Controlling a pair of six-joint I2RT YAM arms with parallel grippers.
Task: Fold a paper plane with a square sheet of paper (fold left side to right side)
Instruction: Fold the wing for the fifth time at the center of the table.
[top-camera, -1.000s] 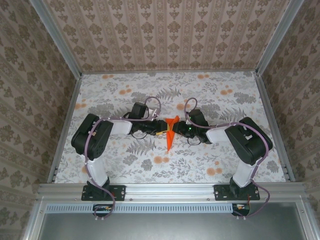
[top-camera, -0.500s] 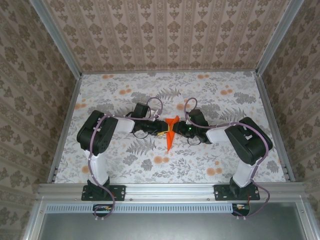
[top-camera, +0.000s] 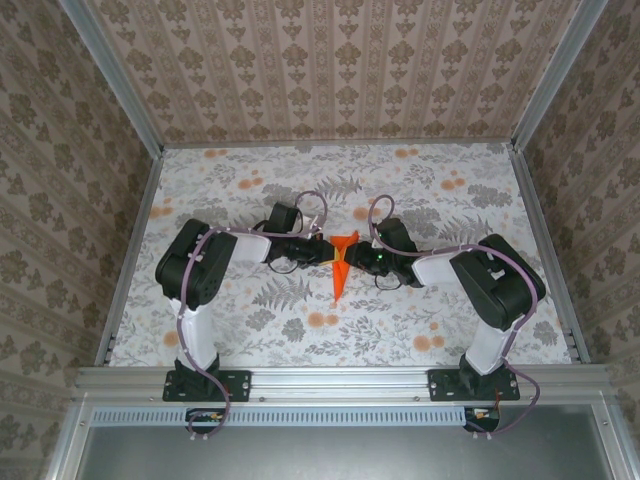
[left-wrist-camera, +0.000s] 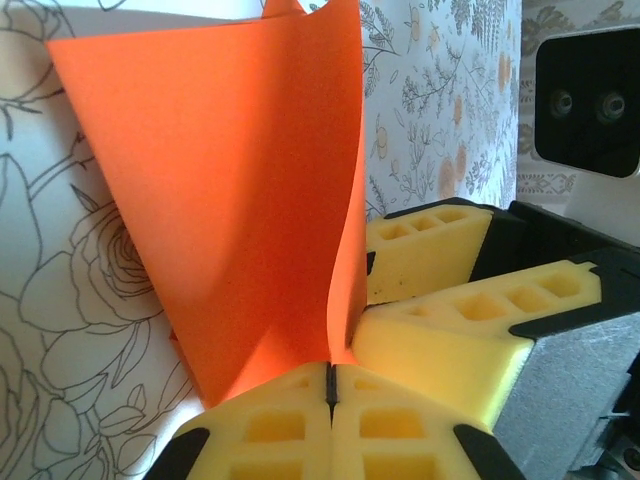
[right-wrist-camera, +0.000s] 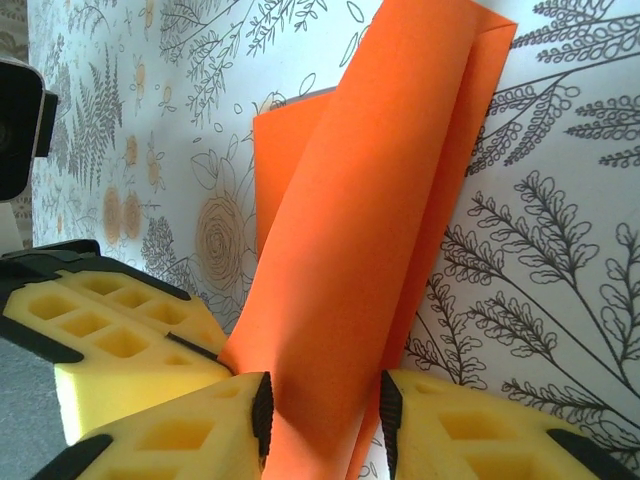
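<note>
Paper plane (top-camera: 341, 270): bright solid orange, creased into a narrow pointed dart. It sits mid-table, with the tip toward 6 o'clock and the wide end toward 12 o'clock. Left wrist view: one flap (left-wrist-camera: 230, 180) stands up, bowed. Right wrist view: overlapping lengthwise layers (right-wrist-camera: 370, 230).
</note>
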